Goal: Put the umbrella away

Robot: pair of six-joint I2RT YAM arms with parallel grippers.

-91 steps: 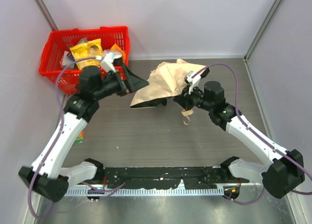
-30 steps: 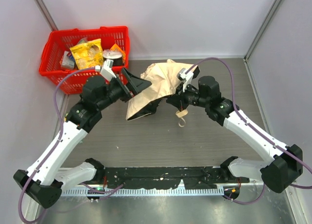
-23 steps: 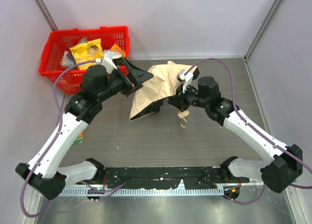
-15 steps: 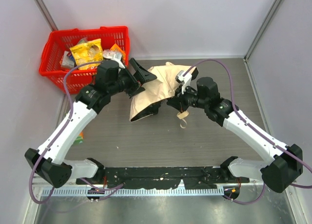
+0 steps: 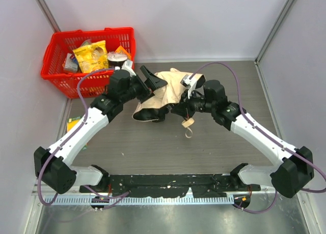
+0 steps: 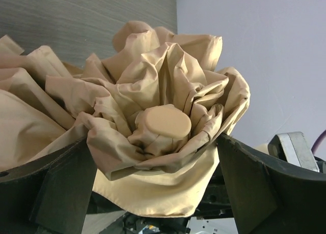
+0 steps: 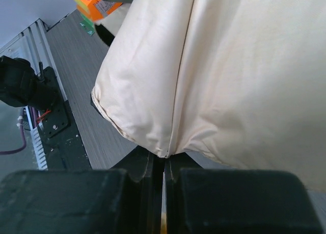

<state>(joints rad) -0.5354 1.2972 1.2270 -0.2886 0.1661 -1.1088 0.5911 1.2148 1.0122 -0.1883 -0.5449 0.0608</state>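
Observation:
The umbrella (image 5: 168, 89) is held up half collapsed over the middle of the table, its tan canopy bunched up and black ribs showing underneath. A cream cord loop (image 5: 187, 127) hangs from it toward the near side. My left gripper (image 5: 157, 84) is open, its fingers on either side of the canopy's crumpled top. In the left wrist view the round tan cap (image 6: 167, 122) sits between the two black fingers (image 6: 61, 193). My right gripper (image 5: 175, 111) is shut on the umbrella's shaft near the handle; its wrist view shows the canopy (image 7: 229, 81) beyond the fingertips (image 7: 164, 160).
A red basket (image 5: 56, 56) with snack packets stands at the back left, close behind the left arm. An orange box (image 5: 74, 123) lies on the table by the left wall. A black rail (image 5: 168, 184) runs along the near edge. Walls close in on three sides.
The left arm has swung right from near the basket, bringing its open gripper over the umbrella's top. The canopy has bunched in narrower. The right gripper has kept its hold and shifted slightly left.

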